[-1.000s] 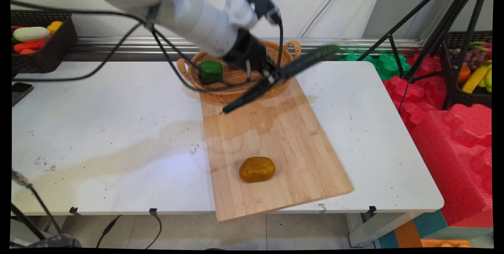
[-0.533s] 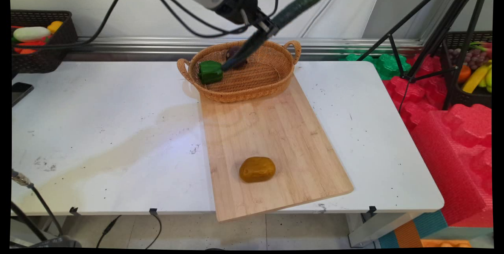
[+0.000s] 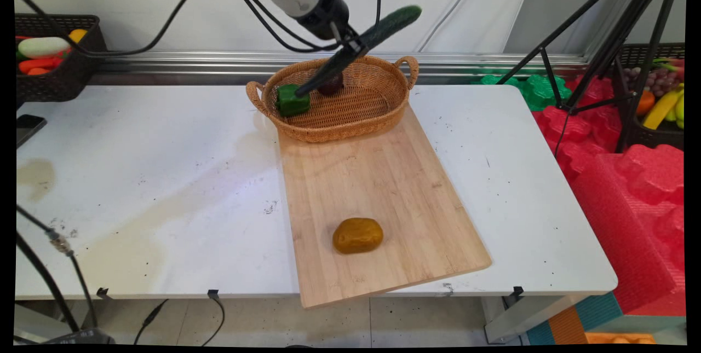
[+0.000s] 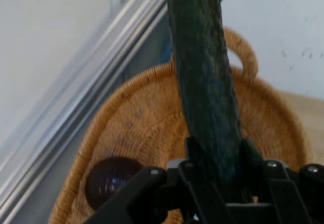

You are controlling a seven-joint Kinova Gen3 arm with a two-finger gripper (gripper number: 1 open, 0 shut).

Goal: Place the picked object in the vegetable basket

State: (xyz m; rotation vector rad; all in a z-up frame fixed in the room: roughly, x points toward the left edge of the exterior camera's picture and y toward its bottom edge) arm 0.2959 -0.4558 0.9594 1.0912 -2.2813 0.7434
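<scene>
My gripper [image 3: 353,46] is shut on a long dark green cucumber [image 3: 361,46], which hangs tilted in the air above the wicker basket [image 3: 378,117] at the table's far side. In the hand view the cucumber [image 4: 205,82] runs up between my fingers [image 4: 250,158], with the basket [image 4: 136,113] below it. Inside the basket lie a green pepper piece [image 3: 292,100] and a dark purple round thing [image 3: 332,85], the latter also visible in the hand view [image 4: 109,178]. A brown potato [image 3: 357,235] rests on the wooden cutting board [image 3: 383,189], nearer the front.
A dark basket of toy vegetables [image 3: 49,55] stands at the back left. A black tripod [image 3: 602,46], red and green foam blocks [image 3: 630,194] and a crate of fruit [image 3: 662,101] stand right of the table. Black cables [image 3: 49,243] hang at the front left.
The arm has carried the cucumber from over the board to above the basket, then shifted it slightly left and down. The purple thing in the basket is now uncovered.
</scene>
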